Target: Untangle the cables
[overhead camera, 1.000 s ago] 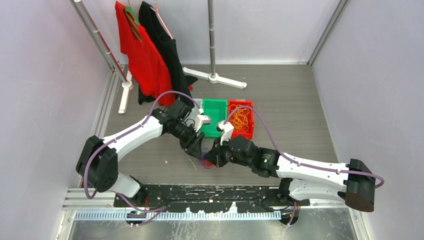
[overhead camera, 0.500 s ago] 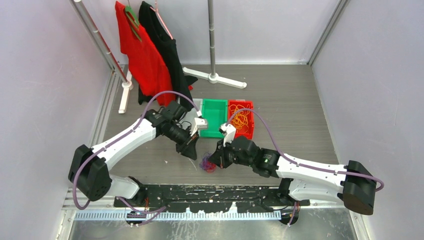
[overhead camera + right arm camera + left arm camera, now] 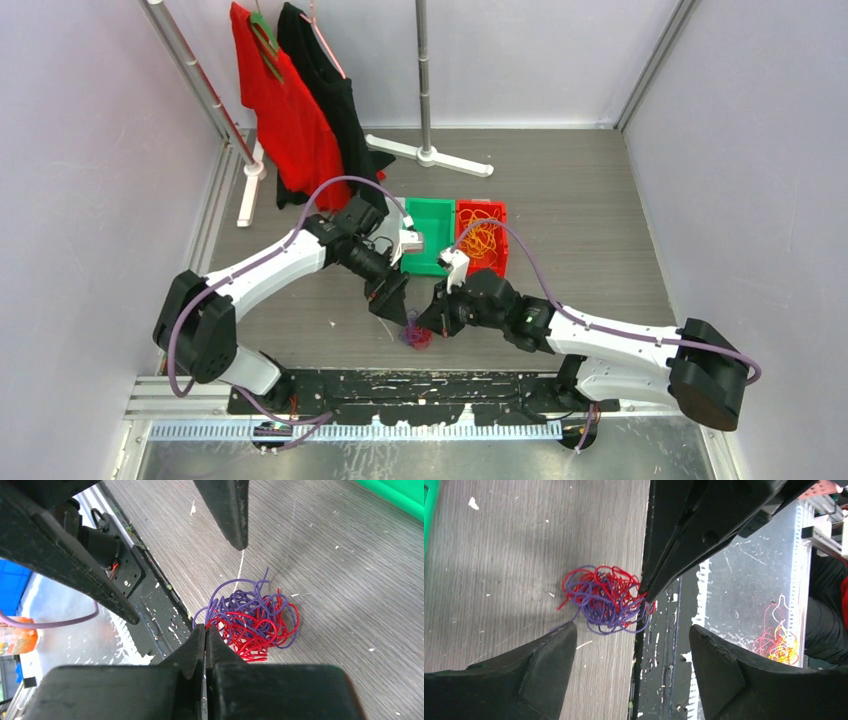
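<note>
A small tangled wad of thin red and purple cables (image 3: 606,600) hangs from the right gripper's tip above the grey wood-grain tabletop (image 3: 499,555), just ahead of the left gripper (image 3: 631,630). That gripper's jaws are spread wide, clear of the wad. The right gripper (image 3: 205,630) has its jaws pressed flat together, tip at the wad's near edge. A strand is pinched there. Beyond the right gripper, a loose orange-yellow cable bundle (image 3: 482,238) sits in a red plastic bin (image 3: 480,204).
</note>
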### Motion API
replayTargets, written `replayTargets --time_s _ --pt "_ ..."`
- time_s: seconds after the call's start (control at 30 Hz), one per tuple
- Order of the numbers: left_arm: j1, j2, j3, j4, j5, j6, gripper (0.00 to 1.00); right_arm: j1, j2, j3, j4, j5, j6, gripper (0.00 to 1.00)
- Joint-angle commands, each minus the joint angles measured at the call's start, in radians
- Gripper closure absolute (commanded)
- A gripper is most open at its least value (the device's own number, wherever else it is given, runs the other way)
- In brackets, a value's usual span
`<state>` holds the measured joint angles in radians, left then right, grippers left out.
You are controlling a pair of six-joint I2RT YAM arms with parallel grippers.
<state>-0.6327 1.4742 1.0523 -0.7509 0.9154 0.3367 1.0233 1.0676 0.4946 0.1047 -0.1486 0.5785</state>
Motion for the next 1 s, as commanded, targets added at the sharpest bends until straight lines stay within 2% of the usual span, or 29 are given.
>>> replayTargets --time_s 0.0,0.17,0.27,0.5,0.6,0.77,0.97 --pt "-0.002 0.006 0.030 0.060 0.119 0.027 0.22 -0.013 -0.024 -0.048 0.221 -0.102 0.005 0.99" --pt "0.000 0.027 0.031 0.030 0.213 0.108 0.36 -0.029 -0.022 -0.085 0.303 -0.167 0.017 0.99" --pt "-0.002 0.039 0.033 -0.010 0.262 0.145 0.48 -0.039 -0.017 -0.095 0.333 -0.170 0.025 0.99" --pt "-0.004 0.050 0.020 -0.019 0.268 0.181 0.53 -0.059 -0.015 -0.095 0.366 -0.169 0.019 0.99" --pt "-0.011 0.049 0.000 0.027 0.242 0.132 0.57 -0.063 -0.010 -0.089 0.365 -0.177 0.019 0.99" --pt "-0.037 0.050 -0.023 0.088 0.109 0.082 0.68 -0.065 -0.012 -0.078 0.348 -0.176 0.019 0.99" --pt "-0.036 0.022 -0.018 0.068 0.031 0.081 0.88 -0.069 -0.054 -0.092 0.302 -0.141 0.012 0.99"
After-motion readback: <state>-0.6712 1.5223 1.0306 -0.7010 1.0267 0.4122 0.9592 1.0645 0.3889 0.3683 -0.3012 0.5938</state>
